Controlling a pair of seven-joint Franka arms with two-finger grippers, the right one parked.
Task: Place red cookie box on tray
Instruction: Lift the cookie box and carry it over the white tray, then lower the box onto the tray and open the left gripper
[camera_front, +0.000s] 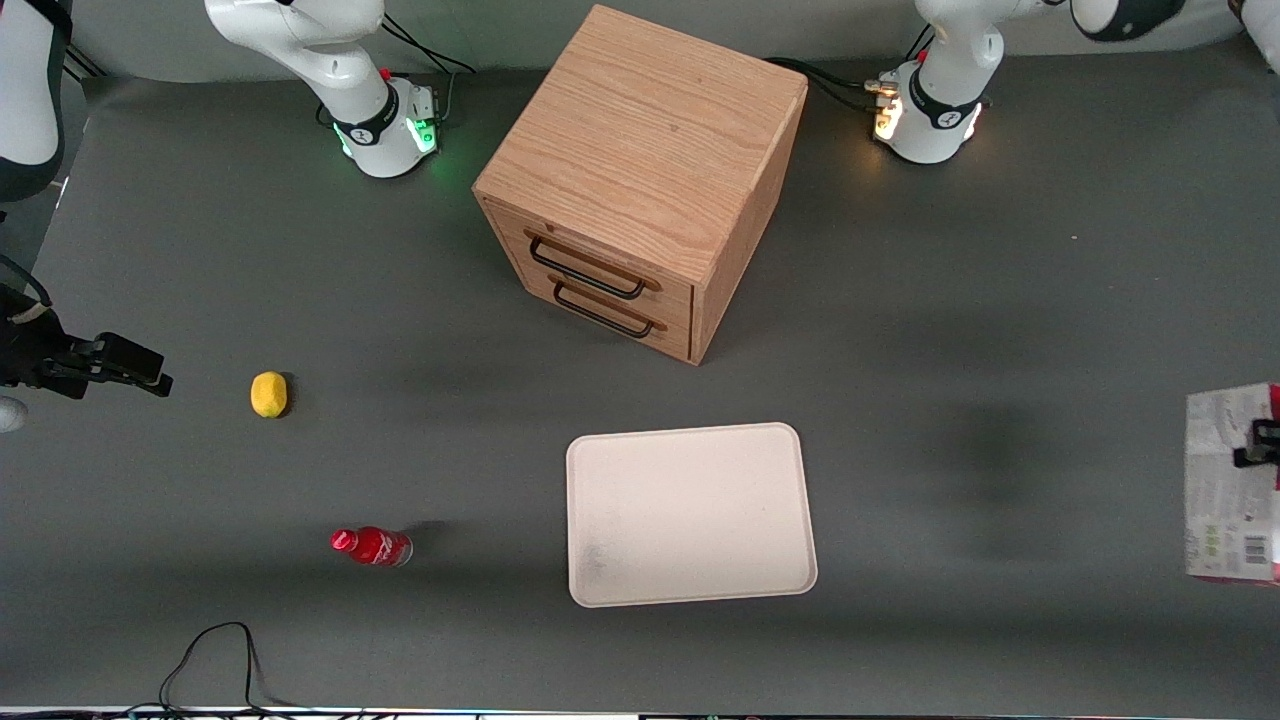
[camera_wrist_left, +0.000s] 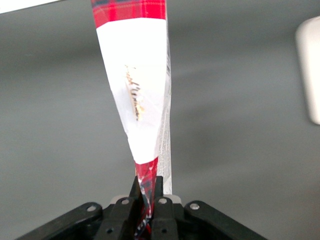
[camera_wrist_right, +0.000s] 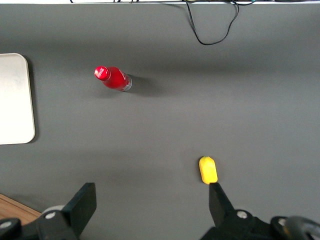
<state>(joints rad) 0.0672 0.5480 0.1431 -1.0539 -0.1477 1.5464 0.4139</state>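
Note:
The red cookie box (camera_front: 1228, 485) hangs above the table at the working arm's end, its broad grey-white printed face with barcode turned toward the front camera. My gripper (camera_front: 1262, 443) is shut on its edge, and only the finger tips show in the front view. In the left wrist view the box (camera_wrist_left: 140, 90) runs straight out from between my gripper's (camera_wrist_left: 148, 192) black fingers (camera_wrist_left: 134, 192), showing a red plaid and white narrow side. The cream-white tray (camera_front: 688, 514) lies bare on the table in front of the drawers, well apart from the box; its edge (camera_wrist_left: 310, 70) shows in the wrist view.
A wooden two-drawer cabinet (camera_front: 640, 180) stands mid-table, farther from the front camera than the tray. A small red bottle (camera_front: 372, 546) and a yellow lemon (camera_front: 268, 394) lie toward the parked arm's end. A black cable (camera_front: 215, 655) loops at the near table edge.

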